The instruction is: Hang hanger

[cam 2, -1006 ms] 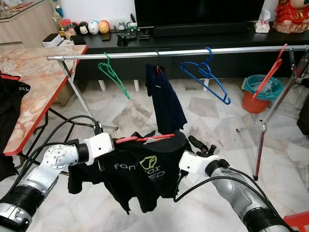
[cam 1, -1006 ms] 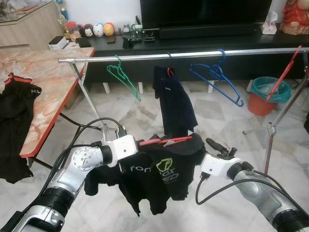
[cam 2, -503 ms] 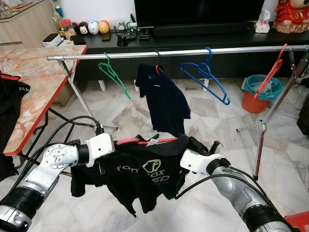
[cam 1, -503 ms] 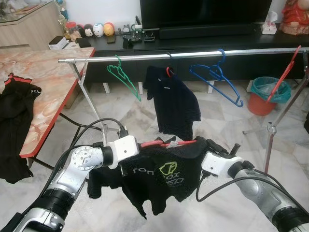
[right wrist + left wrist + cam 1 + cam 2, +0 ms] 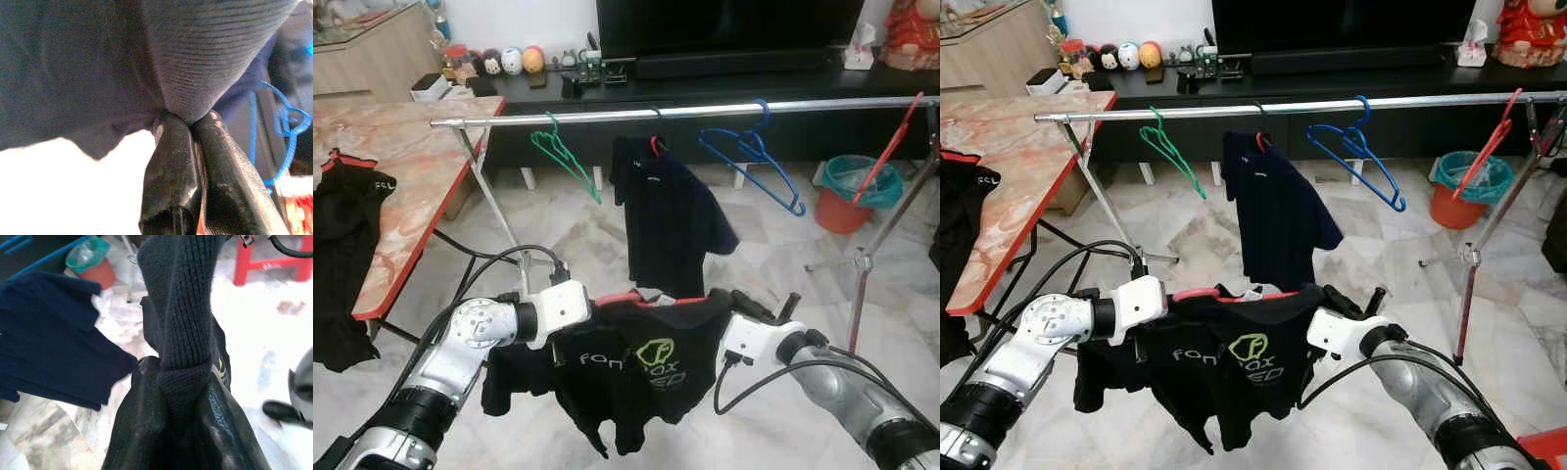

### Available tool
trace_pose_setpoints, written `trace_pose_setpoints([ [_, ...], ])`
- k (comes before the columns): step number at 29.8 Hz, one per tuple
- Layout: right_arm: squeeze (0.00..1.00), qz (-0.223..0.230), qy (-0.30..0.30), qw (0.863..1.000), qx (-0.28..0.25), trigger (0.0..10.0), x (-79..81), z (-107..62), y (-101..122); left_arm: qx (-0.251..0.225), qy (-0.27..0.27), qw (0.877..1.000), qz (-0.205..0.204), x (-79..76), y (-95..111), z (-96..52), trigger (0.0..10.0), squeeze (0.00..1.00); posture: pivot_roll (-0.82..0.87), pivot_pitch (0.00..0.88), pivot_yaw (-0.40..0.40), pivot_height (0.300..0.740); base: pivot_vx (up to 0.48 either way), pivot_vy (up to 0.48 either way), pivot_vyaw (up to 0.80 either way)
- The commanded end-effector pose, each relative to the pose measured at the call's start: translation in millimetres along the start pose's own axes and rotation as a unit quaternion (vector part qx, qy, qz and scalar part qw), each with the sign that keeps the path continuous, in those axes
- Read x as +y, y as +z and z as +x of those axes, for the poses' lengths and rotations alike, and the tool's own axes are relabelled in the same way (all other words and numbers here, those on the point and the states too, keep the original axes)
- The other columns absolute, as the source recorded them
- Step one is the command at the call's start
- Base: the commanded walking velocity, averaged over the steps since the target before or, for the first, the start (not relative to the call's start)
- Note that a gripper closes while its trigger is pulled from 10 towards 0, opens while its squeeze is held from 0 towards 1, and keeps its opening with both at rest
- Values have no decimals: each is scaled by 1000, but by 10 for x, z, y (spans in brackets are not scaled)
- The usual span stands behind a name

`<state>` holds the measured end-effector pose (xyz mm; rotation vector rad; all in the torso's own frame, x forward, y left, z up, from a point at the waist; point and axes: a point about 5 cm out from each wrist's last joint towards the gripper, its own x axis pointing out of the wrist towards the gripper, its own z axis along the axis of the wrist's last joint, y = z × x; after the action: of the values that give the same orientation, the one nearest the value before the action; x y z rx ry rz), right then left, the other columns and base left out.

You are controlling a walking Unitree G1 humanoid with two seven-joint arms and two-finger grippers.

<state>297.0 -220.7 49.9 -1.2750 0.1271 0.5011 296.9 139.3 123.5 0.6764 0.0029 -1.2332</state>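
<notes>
While both arms reach forward at table height, a black shirt (image 5: 641, 367) on a red hanger (image 5: 625, 297) is stretched between them, low and in front of the rail (image 5: 705, 111). The left gripper (image 5: 173, 406) pinches one shoulder of the shirt: in the left wrist view its two black fingers (image 5: 142, 426) are pressed together with a fold of knitted cloth between them. The right gripper (image 5: 193, 129) is clenched on the other shoulder, and in the right wrist view its fingertips meet on a bunch of dark fabric. The red bar of the hanger shows along the top of the shirt, between the two wrists. The shirt hangs down with a green and white logo (image 5: 656, 354) on its front.

Behind it the rail runs across the room on thin metal legs. On the rail hang a green hanger (image 5: 563, 157), a navy shirt (image 5: 671, 230) on its own hanger, a blue hanger (image 5: 754, 157) and, near the right end, a second red hanger (image 5: 891, 142) that is tilted. The navy shirt is just behind the held one. A marble table (image 5: 401, 176) stands to the left with a black garment (image 5: 342, 245) draped over its edge. An orange bin (image 5: 857, 191) stands on the floor under the right part of the rail.
</notes>
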Motion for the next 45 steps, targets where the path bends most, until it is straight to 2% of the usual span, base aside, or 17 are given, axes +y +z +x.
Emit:
trace_pose_setpoints([
  [1, 0, -26, 33, 999, 12, 0, 61, -13, -50, -6, -15, 1000, 22, 2, 51, -43, 10000, 0, -65, 42, 57, 740, 0, 0, 0],
  [5, 0, -35, 62, 997, 35, 0, 130, -47, -134, 18, -18, 999, 35, 11, -3, -114, 10000, 0, -64, 44, 57, 740, 0, 0, 0],
  [9, 0, -35, 95, 994, 44, 0, 222, -86, -180, 11, 38, 999, 17, 136, -26, -191, 10000, 0, -63, 43, 56, 740, 0, 0, 0],
  [14, 0, -45, 112, 991, 58, 0, 269, -123, -240, 6, 64, 998, 17, 179, -23, -232, 10000, 0, -63, 44, 56, 740, 0, 0, 0],
  [17, 0, -42, 119, 991, 44, 0, 276, -133, -223, 4, 87, 996, 14, 211, -29, -253, 10000, 0, -65, 43, 57, 740, 0, 0, 0],
  [21, 0, -9, 126, 992, 20, 0, 329, -118, -139, -32, 141, 989, -16, 290, 13, -227, 10000, 0, -66, 43, 56, 740, 0, 0, 0],
  [23, 0, 19, 117, 993, 10, 0, 327, -99, -87, -53, 145, 987, -36, 288, 43, -208, 10000, 0, -66, 43, 56, 740, 0, 0, 0],
  [24, 0, 33, 101, 994, 16, 0, 295, -83, -85, -75, 149, 984, -68, 287, 64, -205, 10000, 0, -70, 43, 58, 740, 0, 0, 0],
  [26, 0, 9, 103, 994, 28, 0, 284, -92, -139, -86, 128, 984, -86, 256, 85, -212, 10000, 0, -70, 44, 56, 740, 0, 0, 0],
  [27, 0, -12, 111, 993, 36, 0, 294, -114, -188, -82, 93, 987, -98, 211, 89, -218, 10000, 0, -68, 45, 55, 740, 0, 0, 0],
  [28, 0, -12, 111, 993, 36, 0, 294, -114, -188, -82, 93, 987, -98, 211, 89, -218, 10000, 0, -68, 45, 55, 740, 0, 0, 0],
  [29, 0, -22, 117, 992, 37, 0, 297, -131, -213, -75, 62, 990, -100, 169, 85, -229, 10000, 0, -68, 45, 55, 740, 0, 0, 0],
  [33, 0, -37, 121, 991, 39, 0, 281, -156, -255, -43, -1, 995, -91, 77, 51, -270, 10000, 0, -68, 45, 55, 740, 0, 0, 0],
  [36, 0, -42, 123, 991, 37, 0, 206, -189, -305, 24, -68, 996, -57, -25, -66, -376, 10000, 0, -69, 42, 54, 740, 0, 0, 0],
  [41, 0, -41, 118, 992, 34, 0, 142, -196, -321, 31, -80, 994, -71, -22, -84, -453, 10000, 0, -70, 42, 54, 740, 0, 0, 0],
  [43, 0, -46, 125, 991, 20, 0, 122, -202, -308, 61, -93, 992, -58, -45, -137, -513, 10000, 0, -70, 42, 54, 740, 0, 0, 0],
  [45, 0, -45, 130, 990, 11, 0, 114, -206, -297, 50, -81, 993, -66, -20, -120, -529, 10000, 0, -70, 42, 54, 740, 0, 0, 0],
])
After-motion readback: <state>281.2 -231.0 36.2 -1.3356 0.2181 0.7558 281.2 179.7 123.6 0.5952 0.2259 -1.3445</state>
